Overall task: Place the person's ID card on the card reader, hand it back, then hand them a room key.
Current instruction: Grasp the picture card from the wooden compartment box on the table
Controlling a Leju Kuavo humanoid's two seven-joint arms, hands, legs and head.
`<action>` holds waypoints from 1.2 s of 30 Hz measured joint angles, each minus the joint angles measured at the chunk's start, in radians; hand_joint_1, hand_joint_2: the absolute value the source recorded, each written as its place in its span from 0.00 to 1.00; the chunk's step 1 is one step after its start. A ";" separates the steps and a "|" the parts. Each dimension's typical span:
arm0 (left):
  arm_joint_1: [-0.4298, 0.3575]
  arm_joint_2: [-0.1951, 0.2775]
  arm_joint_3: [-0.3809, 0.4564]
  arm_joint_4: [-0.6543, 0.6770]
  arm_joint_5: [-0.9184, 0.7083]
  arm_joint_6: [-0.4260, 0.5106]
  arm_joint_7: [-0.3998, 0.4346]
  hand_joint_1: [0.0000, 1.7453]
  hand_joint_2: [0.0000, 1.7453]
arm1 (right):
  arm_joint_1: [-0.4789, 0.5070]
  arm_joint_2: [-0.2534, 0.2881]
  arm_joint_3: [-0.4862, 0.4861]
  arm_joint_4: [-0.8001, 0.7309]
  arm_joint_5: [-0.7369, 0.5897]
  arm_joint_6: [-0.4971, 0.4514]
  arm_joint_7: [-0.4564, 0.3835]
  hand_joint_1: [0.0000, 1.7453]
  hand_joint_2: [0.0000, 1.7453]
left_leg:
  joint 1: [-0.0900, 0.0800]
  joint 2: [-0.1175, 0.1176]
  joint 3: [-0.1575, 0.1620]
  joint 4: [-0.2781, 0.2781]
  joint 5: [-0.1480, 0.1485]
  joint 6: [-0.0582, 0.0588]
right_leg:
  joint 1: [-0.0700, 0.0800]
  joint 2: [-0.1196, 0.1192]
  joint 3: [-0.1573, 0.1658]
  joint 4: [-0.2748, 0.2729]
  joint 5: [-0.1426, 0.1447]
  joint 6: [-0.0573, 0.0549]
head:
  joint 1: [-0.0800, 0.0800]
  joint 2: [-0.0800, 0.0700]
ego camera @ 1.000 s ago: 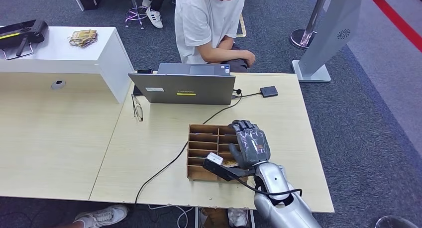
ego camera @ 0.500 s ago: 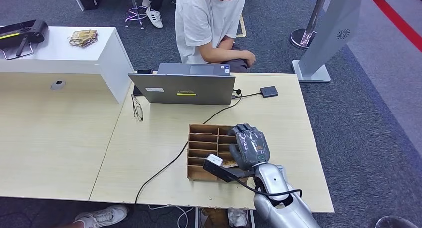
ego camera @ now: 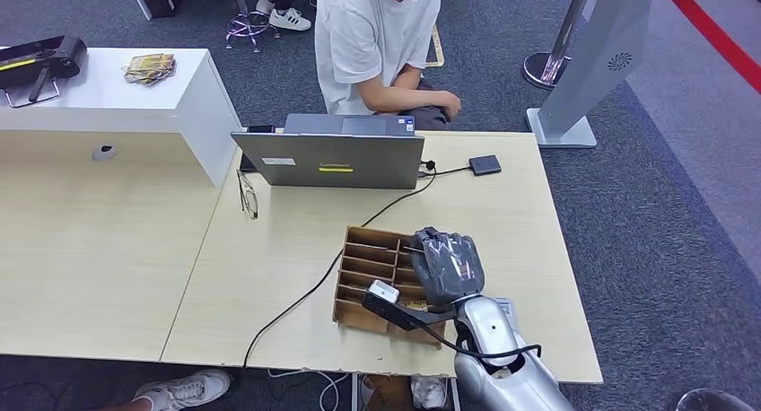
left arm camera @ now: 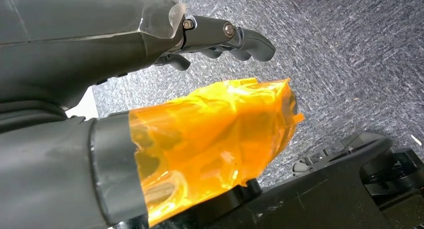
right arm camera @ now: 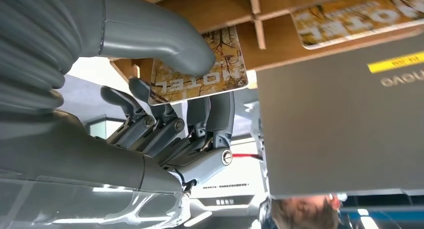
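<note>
Right hand [ego camera: 449,266] is over the brown slotted wooden card organizer [ego camera: 366,266] on the pale wood table [ego camera: 269,276]; the right wrist view shows its grey thumb [right arm camera: 165,41] and dark fingers [right arm camera: 212,114] clamped on a tan room key card printed "HOTEL" [right arm camera: 210,69], the card pinched between thumb and fingertips and apparently still partly in its slot. Judgement: draw the card straight out along the slot so the dividers beside the fingers do not snag it, keeping the pinch firm before carrying it toward the person in the white T-shirt [ego camera: 372,34] beyond the grey laptop [ego camera: 328,160]. Left hand [left arm camera: 150,109] hangs over carpet, fingers [left arm camera: 240,36] extended near the orange-taped thumb, holding nothing.
</note>
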 joint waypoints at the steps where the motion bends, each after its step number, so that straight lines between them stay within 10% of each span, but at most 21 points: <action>1: 0.000 0.000 0.000 0.000 0.000 0.000 0.000 0.00 0.00 | 0.002 0.001 0.000 -0.003 0.003 -0.017 -0.005 1.00 1.00 | 0.000 0.000 0.000 0.000 0.000 0.000 | 0.000 0.000 0.000 0.000 0.000 0.000 | 0.000 0.000; 19: 0.002 0.000 0.002 0.000 0.013 0.008 -0.014 0.00 0.00 | 0.086 0.015 -0.013 -0.304 -0.006 -0.303 -0.159 1.00 1.00 | 0.000 0.000 0.000 0.000 0.000 0.000 | 0.000 0.000 0.000 0.000 0.000 0.000 | 0.000 0.000; 36: 0.002 0.000 0.004 0.000 0.019 0.005 -0.014 0.00 0.00 | 0.140 0.100 -0.069 -0.451 -0.043 -0.325 -0.344 1.00 1.00 | 0.000 0.000 0.000 0.000 0.000 0.000 | 0.000 0.000 0.000 0.000 0.000 0.000 | 0.000 0.000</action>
